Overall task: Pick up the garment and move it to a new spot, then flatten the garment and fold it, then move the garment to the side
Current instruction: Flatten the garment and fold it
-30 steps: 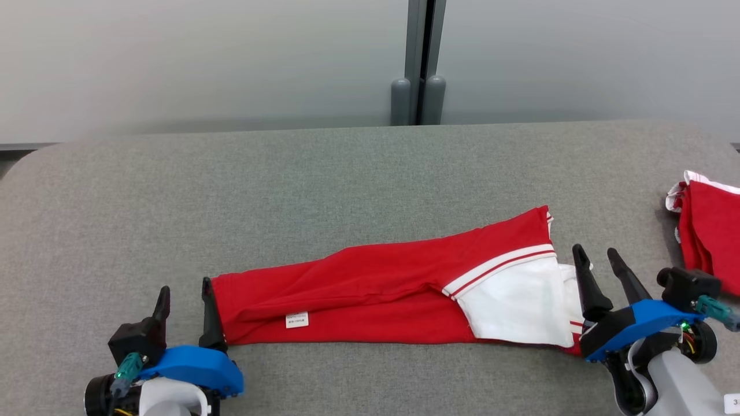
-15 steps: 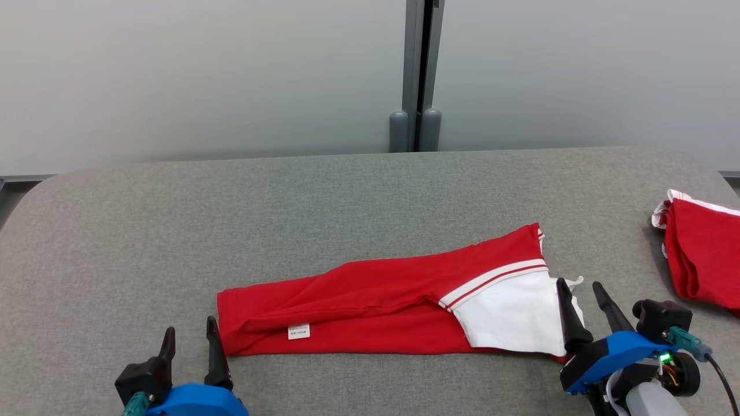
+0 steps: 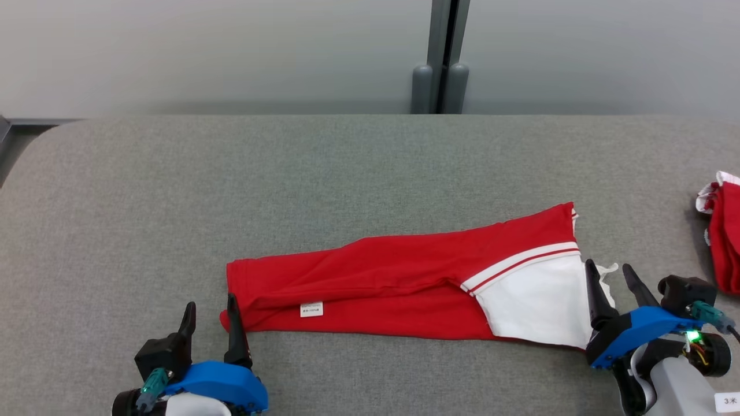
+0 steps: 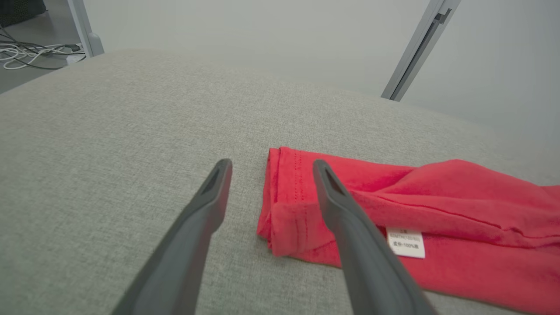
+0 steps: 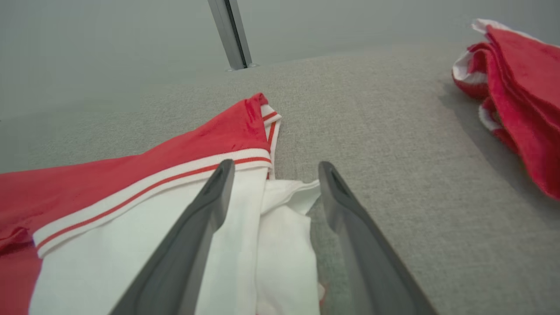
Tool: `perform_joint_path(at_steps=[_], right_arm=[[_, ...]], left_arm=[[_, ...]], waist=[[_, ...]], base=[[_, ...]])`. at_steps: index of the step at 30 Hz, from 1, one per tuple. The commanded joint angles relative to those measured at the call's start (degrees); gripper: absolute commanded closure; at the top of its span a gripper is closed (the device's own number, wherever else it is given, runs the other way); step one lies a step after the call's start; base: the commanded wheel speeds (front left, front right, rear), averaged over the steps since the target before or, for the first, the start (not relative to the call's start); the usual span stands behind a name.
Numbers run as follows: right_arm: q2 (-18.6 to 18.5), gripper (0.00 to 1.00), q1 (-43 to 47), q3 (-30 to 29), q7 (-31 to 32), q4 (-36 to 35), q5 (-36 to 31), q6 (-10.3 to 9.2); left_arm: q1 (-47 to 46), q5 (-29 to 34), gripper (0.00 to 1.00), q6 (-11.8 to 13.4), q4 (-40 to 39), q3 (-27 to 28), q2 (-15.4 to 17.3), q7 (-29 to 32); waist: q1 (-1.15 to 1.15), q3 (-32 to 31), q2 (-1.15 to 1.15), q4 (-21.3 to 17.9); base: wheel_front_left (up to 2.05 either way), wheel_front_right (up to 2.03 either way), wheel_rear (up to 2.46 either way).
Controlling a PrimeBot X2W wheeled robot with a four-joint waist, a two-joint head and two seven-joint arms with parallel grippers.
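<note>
**Both grippers open at the garment's two ends**

Left gripper (image 3: 210,301): fingers spread wide, nothing held. Garment (image 3: 404,283) lies flat, its red hem just beside the finger nearer it. White label (image 4: 406,242) is sewn just beyond that finger: "100%" legible, the rest too small.

Right gripper (image 3: 608,266): fingers equally wide, empty, with the garment's white, red-striped end under and between them. Second red pile (image 5: 516,87) lies well off to their outer side.

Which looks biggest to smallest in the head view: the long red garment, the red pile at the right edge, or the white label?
1. long red garment
2. red pile, cut off at the edge, so unsure
3. white label
</note>
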Motion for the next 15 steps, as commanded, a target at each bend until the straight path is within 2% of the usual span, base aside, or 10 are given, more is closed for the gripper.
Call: perform_joint_path(at_steps=[1, 8, 15], right_arm=[[-0.95, 0.00, -1.78, -0.33, -0.23, 1.75, -0.28, 0.00], [-1.30, 0.00, -5.46, -0.32, -0.24, 8.03, 1.59, 0.00], [0.62, 0.00, -8.44, 5.05, 0.37, 12.36, 5.45, 0.09]], left_arm=[[-1.33, -0.49, 0.00, 0.53, -0.09, -0.76, -0.05, -0.25], [-3.20, -1.19, 0.00, 1.61, -0.72, -2.36, -0.04, -0.25], [-4.90, -1.62, 0.00, 2.23, -1.22, -3.48, -0.05, -0.25]], waist=[[-0.01, 2.36, 0.00, 1.82], [-0.01, 5.83, 0.00, 3.74], [-0.01, 8.41, 0.00, 5.14]], base=[[0.00, 0.00, 0.00], [0.00, 0.00, 0.00], [0.00, 0.00, 0.00]])
